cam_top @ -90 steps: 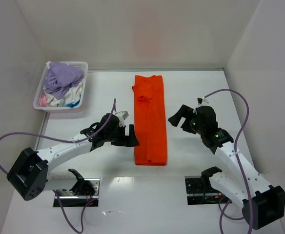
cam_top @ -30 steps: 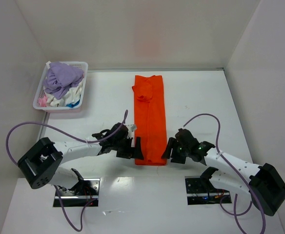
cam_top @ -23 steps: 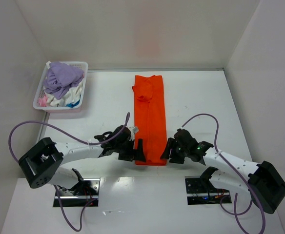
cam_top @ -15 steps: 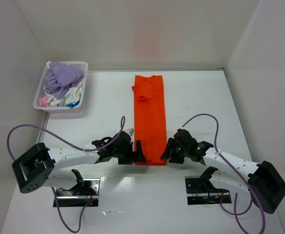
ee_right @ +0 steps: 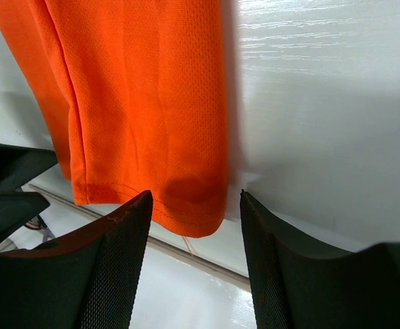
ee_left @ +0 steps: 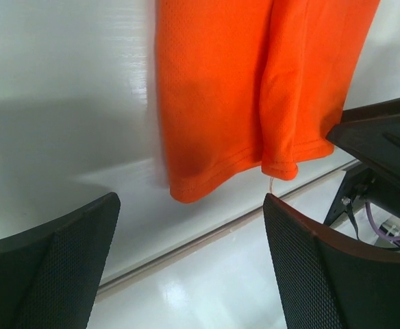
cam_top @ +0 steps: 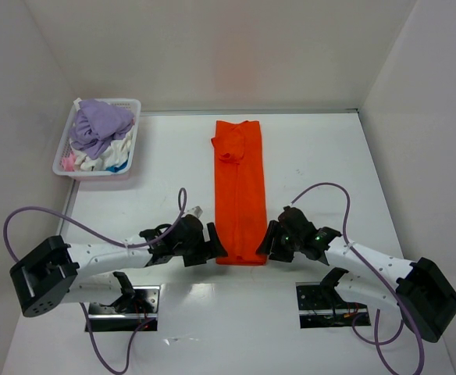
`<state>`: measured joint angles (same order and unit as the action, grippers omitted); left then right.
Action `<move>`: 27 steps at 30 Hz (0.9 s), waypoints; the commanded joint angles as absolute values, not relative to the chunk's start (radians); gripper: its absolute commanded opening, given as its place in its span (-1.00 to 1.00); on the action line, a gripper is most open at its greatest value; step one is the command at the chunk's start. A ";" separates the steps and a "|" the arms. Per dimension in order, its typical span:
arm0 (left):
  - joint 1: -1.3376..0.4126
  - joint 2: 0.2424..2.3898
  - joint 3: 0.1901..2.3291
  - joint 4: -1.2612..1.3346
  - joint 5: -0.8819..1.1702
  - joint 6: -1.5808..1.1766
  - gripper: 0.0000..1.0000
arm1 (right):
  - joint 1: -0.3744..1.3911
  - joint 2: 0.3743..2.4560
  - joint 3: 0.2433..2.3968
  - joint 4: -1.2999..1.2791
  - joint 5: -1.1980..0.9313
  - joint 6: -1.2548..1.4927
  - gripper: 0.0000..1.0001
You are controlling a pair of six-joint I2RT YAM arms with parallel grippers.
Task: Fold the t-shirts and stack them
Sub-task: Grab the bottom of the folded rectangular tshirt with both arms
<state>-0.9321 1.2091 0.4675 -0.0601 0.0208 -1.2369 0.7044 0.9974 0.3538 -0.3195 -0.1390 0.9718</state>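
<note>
Orange t-shirt (cam_top: 240, 195) folded long, hem stitching in wrist views, basket (cam_top: 95, 175) overhead only

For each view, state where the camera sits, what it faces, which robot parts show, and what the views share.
Top external: above, behind the robot, looking down at shirt and basket; both arms show.
Left wrist: on left gripper, facing shirt's near left corner; own fingers show.
Right wrist: on right gripper, facing near right corner; fingers show.
Shared: shirt's near hem.
</note>
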 commanded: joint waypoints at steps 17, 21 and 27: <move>-0.934 1.318 0.463 0.014 0.011 -1.281 0.51 | 0.726 1.012 0.331 -0.239 -0.147 0.986 -0.09; -0.934 1.359 0.463 0.044 0.032 -1.281 0.41 | 0.726 1.022 0.331 -0.230 -0.147 0.986 -0.15; -0.934 1.393 0.472 0.055 0.041 -1.281 0.23 | 0.726 0.991 0.313 -0.239 -0.137 0.996 -0.38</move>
<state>-0.9321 1.3594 0.4824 0.0948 0.0505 -1.2873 0.7139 1.0103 0.3328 -0.2726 -0.1505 0.9813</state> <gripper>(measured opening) 0.621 0.322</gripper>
